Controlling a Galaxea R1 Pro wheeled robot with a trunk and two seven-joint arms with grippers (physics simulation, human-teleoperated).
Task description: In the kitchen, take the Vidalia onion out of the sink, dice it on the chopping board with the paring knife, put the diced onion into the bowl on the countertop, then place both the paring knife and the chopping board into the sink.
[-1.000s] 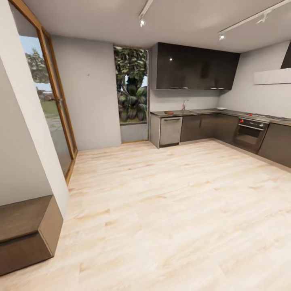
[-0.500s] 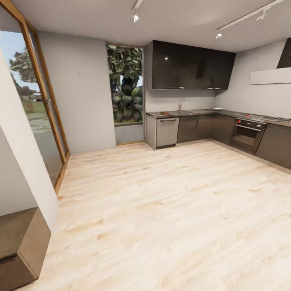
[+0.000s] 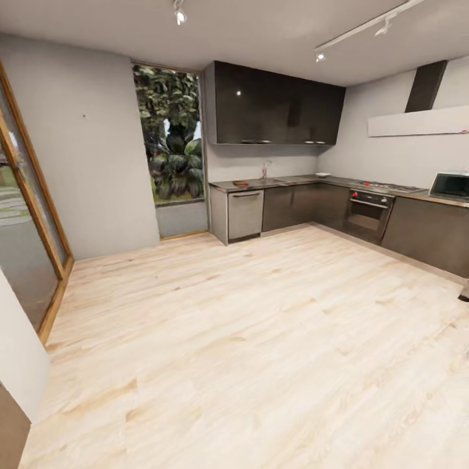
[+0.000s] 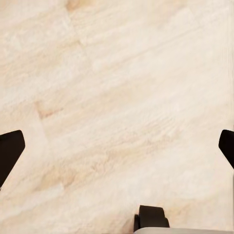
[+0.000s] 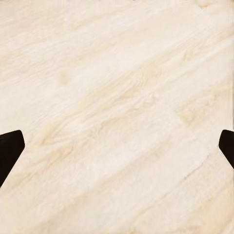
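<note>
I see both claws spread wide and holding nothing — left claw (image 4: 117, 146), right claw (image 5: 117, 146) — over pale wooden floor (image 3: 260, 339), table (image 3: 286, 181) far off.

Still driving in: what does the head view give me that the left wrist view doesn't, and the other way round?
Head view alone: the grey steel-look countertop over dark cabinets on the far wall, the curved chrome tap marking the sink, a small white bowl, the built-in oven and the tall window with foliage. Left wrist view alone: the left gripper, its dark fingertips wide apart, holding nothing. Both share the pale wooden plank floor.
</note>
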